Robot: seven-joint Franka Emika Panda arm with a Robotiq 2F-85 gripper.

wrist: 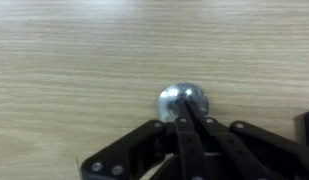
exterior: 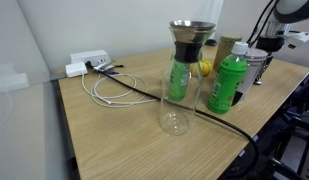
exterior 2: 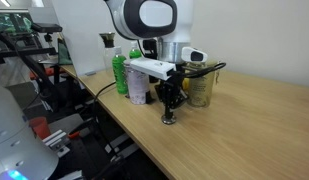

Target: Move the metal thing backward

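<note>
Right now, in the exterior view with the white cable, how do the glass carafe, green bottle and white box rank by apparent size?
1. glass carafe
2. green bottle
3. white box
The carafe stands nearest the camera, so part of its lead may be nearness.

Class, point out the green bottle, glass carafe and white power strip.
green bottle [exterior: 226,86]: in an exterior view, on its body
glass carafe [exterior: 177,102]: in an exterior view, on its clear lower wall
white power strip [exterior: 86,63]: in an exterior view, on its top face
</note>
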